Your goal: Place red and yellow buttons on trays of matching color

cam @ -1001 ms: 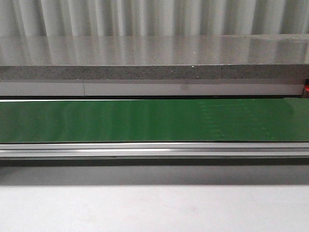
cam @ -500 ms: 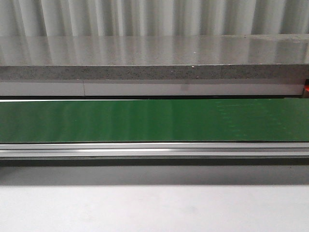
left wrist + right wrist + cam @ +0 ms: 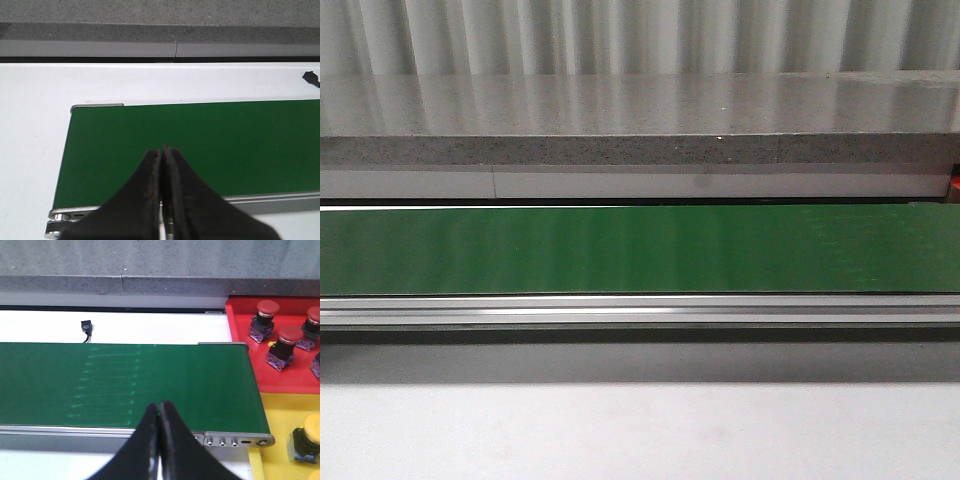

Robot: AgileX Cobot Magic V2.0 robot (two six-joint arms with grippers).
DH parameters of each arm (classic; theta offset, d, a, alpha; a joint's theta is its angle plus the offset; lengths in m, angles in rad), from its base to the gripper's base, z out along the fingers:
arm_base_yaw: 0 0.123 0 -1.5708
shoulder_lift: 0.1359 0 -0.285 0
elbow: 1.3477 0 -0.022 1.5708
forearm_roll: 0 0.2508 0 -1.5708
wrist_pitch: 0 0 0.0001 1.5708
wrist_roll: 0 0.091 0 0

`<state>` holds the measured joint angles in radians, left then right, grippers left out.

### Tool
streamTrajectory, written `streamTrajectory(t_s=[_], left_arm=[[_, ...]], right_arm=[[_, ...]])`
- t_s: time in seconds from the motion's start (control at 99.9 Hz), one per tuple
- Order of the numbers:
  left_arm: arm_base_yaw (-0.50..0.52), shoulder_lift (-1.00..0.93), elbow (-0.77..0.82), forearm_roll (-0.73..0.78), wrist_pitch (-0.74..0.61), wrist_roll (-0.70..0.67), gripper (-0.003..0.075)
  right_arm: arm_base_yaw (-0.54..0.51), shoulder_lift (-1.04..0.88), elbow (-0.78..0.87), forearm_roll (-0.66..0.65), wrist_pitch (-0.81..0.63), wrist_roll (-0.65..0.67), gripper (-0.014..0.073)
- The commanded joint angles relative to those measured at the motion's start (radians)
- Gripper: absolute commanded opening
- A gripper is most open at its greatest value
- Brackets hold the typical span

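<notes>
Since a second ago: faint pale streaks on the green conveyor belt [image 3: 640,250] moved right in front view; belt bare, nothing to pick.

Left tool [image 3: 162,152] and right tool [image 3: 160,407] pressed together, empty, over belt.

Red mushroom-head buttons [image 3: 267,315] upright, long axis vertical, on red tray [image 3: 240,320]; yellow button [image 3: 306,437] upright on yellow tray [image 3: 280,415].

Buttons [image 3: 280,342] in trays [image 3: 240,340] beside belt [image 3: 125,382] end.
</notes>
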<state>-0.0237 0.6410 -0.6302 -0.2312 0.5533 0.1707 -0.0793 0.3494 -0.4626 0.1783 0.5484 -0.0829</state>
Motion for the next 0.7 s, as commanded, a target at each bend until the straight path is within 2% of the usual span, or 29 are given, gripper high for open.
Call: streamTrajectory(t_s=[0.0,0.16,0.46,0.691], left_arm=[[-0.007,0.0,-0.026,-0.02,-0.067,0.003,-0.002],[-0.007,0.0,-0.026,-0.02,-0.067,0.003,-0.002],[-0.007,0.0,-0.026,-0.02,-0.067,0.003,-0.002],[-0.007,0.0,-0.026,-0.02,-0.065,0.003,-0.002]], right_arm=[[0.012,-0.036,0.016,-0.063,-0.113,0.063,-0.0067],[0.025,-0.139,0.125,-0.145,-0.198,0.177,-0.0067],[0.025,-0.377,0.295,-0.163,-0.227,0.179,-0.0067],[0.025,-0.375,0.372,-0.165,-0.342,0.181,-0.0067]])
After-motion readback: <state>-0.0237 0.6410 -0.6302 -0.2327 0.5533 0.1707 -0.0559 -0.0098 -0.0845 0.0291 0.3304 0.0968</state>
